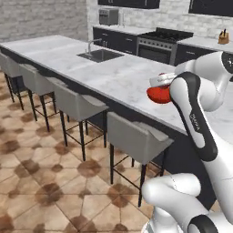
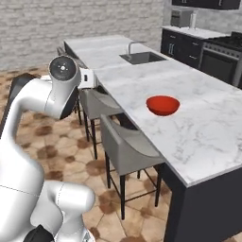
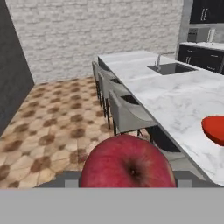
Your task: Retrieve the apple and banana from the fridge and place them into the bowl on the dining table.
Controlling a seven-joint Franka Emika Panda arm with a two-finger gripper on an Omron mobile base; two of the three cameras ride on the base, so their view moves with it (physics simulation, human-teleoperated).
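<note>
i see hand (image 3: 127,186) part open, clamped around apple (image 3: 127,162), which sits close before my hand camera. bowl (image 2: 162,105) rests on desk (image 2: 198,123), well apart, right of apple.

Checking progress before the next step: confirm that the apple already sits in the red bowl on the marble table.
Not right. The apple is at the gripper, close to the camera in the hand view, not in the bowl. The right base view shows the bowl empty on the marble table.
</note>
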